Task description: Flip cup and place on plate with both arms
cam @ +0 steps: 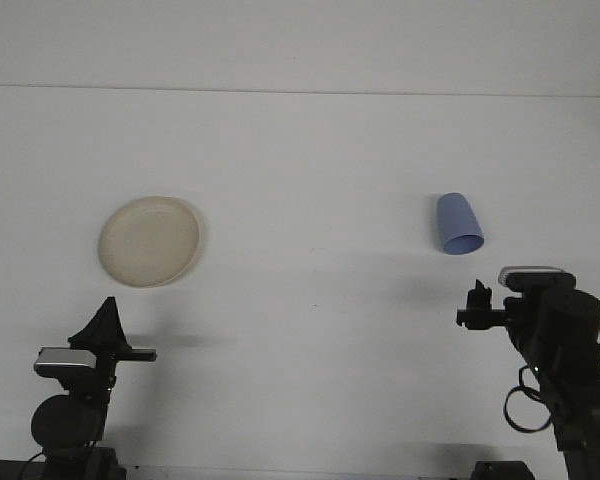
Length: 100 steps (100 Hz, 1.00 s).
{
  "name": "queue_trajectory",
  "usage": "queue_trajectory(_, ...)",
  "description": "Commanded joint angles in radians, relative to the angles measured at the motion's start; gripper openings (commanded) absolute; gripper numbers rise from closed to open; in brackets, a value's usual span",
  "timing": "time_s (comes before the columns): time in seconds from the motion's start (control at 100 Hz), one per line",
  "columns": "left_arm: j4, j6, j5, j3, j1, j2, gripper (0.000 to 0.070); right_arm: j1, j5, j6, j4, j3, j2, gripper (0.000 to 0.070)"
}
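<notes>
The white table point(310, 330) fills almost the whole frame, and nothing stands on it except two things. The larger one is the cream plate point(149, 240), lying flat at the middle left. It looks stiff and shallow, with a low rim, so a cup set on it should stand without trouble.

The blue cup point(457, 224) is at the middle right, well apart from the plate. It lies on its side with the mouth toward the bottom of the frame, the wider end nearer the camera and the narrower closed end farther up the frame. I judge it to be a light plastic cup, stiff enough for a firm pinch and rather smooth, so it may slip or roll when pushed. The best hold is probably across the side wall near the middle.

The right gripper point(474, 305) is at the lower right, just below the cup and not touching it; whether it is open or closed I cannot tell. The left gripper point(107, 322) is at the lower left, below the plate, holding nothing, and its state is also not clear.
</notes>
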Motion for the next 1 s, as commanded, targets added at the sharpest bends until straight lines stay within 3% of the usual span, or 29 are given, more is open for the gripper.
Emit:
queue_trajectory(0.0, 0.013, -0.006, -0.001, -0.020, 0.000, -0.002, 0.0012, -0.005, 0.000, -0.016, 0.062, -0.010, 0.028, 0.0496)
queue_trajectory(0.55, 0.013, -0.006, -0.001, -0.020, 0.000, -0.002, 0.0012, -0.105, -0.040, -0.032, 0.781, -0.405, 0.214, 0.0496)
queue_trajectory(0.99, 0.013, -0.006, -0.001, -0.020, 0.000, -0.002, 0.0012, -0.213, -0.167, -0.066, 1.237, -0.431, 0.584, 0.0496)
